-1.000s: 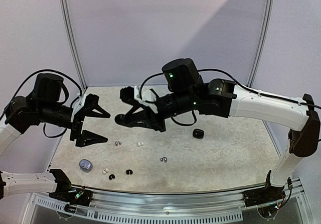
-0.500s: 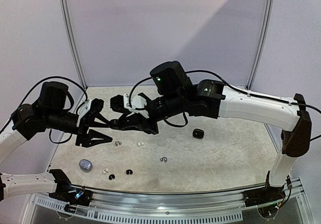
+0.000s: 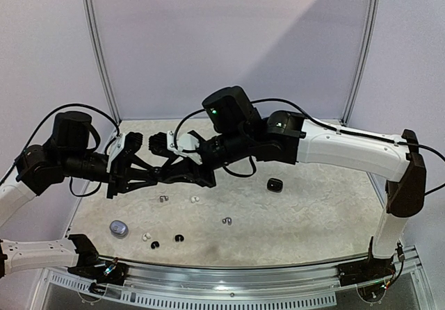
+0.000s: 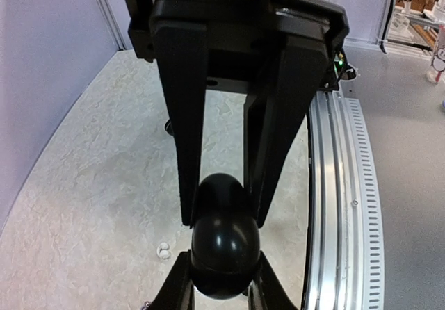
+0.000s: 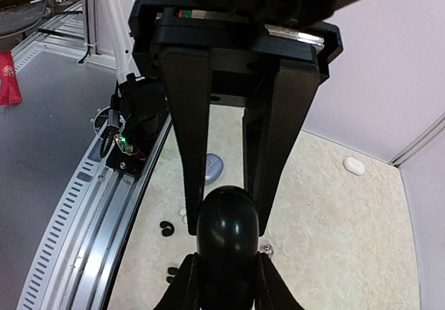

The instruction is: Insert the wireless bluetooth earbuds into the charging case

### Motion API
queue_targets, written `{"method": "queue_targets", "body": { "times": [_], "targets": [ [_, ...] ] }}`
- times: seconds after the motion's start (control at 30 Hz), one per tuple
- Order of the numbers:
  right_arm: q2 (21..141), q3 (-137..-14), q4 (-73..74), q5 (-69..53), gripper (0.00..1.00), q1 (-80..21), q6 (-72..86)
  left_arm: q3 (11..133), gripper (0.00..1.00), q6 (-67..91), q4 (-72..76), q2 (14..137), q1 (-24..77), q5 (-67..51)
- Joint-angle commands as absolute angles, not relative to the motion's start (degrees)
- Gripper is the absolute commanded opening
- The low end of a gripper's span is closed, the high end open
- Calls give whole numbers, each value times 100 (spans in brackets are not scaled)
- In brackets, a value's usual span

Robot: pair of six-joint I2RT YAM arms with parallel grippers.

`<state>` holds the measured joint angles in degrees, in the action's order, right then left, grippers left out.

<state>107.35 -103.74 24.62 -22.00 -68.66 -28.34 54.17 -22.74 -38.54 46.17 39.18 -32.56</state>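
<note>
The left gripper (image 4: 224,211) and right gripper (image 5: 222,225) both pinched one black case (image 4: 224,251), aloft, seemingly closed; buds (image 3: 195,199) lay loose on the table (image 3: 313,206); opening and inserting not yet done.

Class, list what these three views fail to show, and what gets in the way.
1. Black case: top view, mostly covered by left gripper and right gripper; wrist views show no lid seam.
2. Earbuds: top view, too small to tell shapes.
3. Lilac case: right wrist view, partly behind a finger.
</note>
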Motion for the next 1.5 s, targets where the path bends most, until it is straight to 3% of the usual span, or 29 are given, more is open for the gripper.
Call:
{"method": "queue_targets", "body": {
  "times": [0.0, 0.13, 0.23, 0.33, 0.6, 0.83, 1.07, 1.47],
  "targets": [
    [10837, -10500, 2406, -2051, 7, -6923, -2875, 5309, 0, -2142, -3840, 4545, 3999, -3453],
    [10641, -10136, 1931, -1904, 41, -6828, -2428, 5198, 0, -1391, -3450, 4387, 3866, -3300],
    [10312, -9513, 1032, -2483, 62, -6507, -1706, 4897, 0, -467, -2798, 4211, 3528, -3645],
    [10016, -8930, -103, -3092, 68, -6273, -750, 4431, 0, 475, -1881, 3913, 3159, -4148],
    [10696, -9652, -188, -3666, 71, -6250, 203, 3470, 0, 1508, -482, 3139, 2401, -4520],
    [11376, -10349, -537, -4094, 66, -6251, 820, 2868, 0, 2015, 295, 2462, 2036, -4603],
    [11844, -11031, -336, -4338, 59, -6315, 936, 2269, 0, 2422, 802, 1859, 1612, -4457],
    [12561, -11936, 232, -4297, 60, -6412, 829, 1848, 0, 2714, 1309, 1227, 740, -4647]
  ]
}}
